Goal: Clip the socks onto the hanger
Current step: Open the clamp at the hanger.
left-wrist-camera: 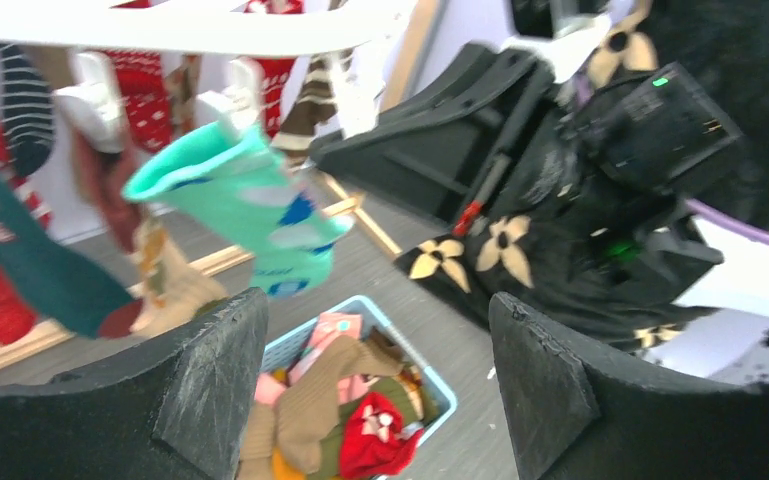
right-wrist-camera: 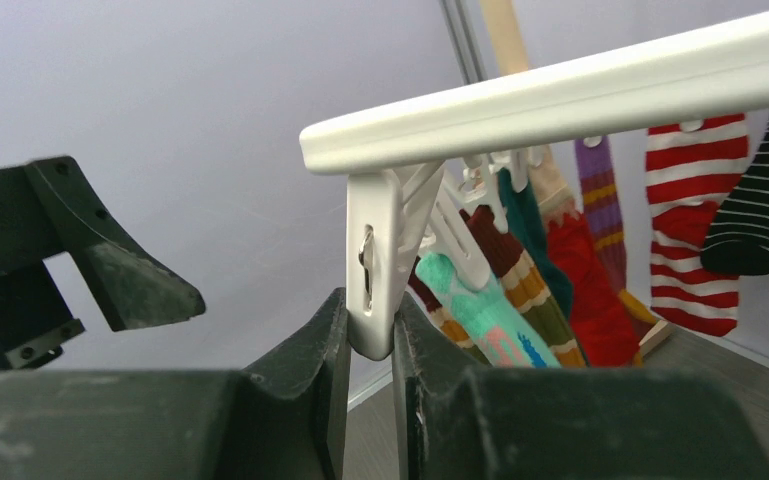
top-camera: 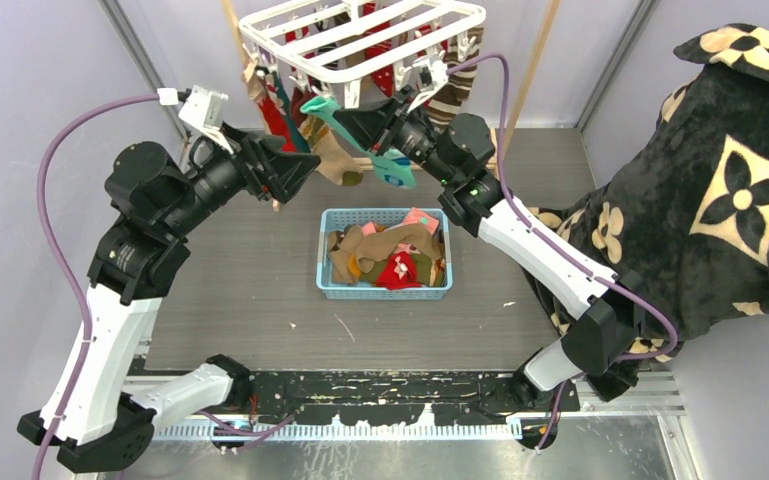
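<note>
At the near rim of the hanger (right-wrist-camera: 560, 100), the right gripper (right-wrist-camera: 370, 325) is pinching the lower end of a white clip (right-wrist-camera: 378, 250), its fingers drawn narrow with only the clip between them. Whether the clip's mouth is being forced open cannot be told. The clip is hanging straight down from the rim, long axis vertical, and is carrying no sock, while a mint sock (left-wrist-camera: 240, 190) is dangling from a neighbouring clip just beside it. The left gripper (left-wrist-camera: 375, 310) is hovering wide and empty to the left of the hanger, beside the hanging socks. The loose socks (top-camera: 390, 258) are lying heaped in the blue basket (top-camera: 385, 294) on the table (top-camera: 240, 290), below the hanger and between the two arms. Judging from this layout, the free left arm is the one placed to reach down for a sock and raise it, cuff uppermost, to the held clip.
</note>
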{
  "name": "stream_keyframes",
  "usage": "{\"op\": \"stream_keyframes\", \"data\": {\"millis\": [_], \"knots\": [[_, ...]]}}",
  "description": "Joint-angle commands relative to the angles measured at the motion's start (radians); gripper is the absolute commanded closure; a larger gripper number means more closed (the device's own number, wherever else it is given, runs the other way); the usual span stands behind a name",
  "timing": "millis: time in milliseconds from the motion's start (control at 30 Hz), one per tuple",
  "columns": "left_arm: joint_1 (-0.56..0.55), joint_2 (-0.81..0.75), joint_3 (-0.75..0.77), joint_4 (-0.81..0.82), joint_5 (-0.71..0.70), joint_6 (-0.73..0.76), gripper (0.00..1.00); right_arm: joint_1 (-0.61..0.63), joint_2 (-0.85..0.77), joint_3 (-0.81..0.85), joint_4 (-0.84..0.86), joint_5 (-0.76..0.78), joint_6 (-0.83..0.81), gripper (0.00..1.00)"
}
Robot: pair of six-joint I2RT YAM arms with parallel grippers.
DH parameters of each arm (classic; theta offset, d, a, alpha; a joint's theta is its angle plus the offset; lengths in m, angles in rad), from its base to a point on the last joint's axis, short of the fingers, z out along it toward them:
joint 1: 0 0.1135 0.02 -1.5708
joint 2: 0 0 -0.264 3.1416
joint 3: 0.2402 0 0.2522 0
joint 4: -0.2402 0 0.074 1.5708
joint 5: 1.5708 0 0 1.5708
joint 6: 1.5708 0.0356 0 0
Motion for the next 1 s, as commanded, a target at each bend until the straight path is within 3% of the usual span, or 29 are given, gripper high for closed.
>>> {"op": "stream_keyframes", "data": {"millis": [0, 267, 533, 967], "knots": [[0.004, 0.056, 0.084, 0.058, 0.135, -0.128, 0.20, 0.050, 0.011, 0.070, -0.003, -0.018, -0.035, 0.99], [0.005, 0.251, 0.292, 0.058, 0.035, -0.173, 0.20, 0.098, 0.042, 0.101, -0.026, 0.015, -0.050, 0.99], [0.005, 0.286, 0.281, 0.104, -0.051, -0.178, 0.24, 0.109, 0.040, 0.092, -0.024, 0.016, -0.047, 0.99], [0.018, 0.341, 0.324, 0.132, -0.014, -0.198, 0.44, 0.109, 0.031, 0.085, -0.016, 0.000, -0.025, 0.99]]}}
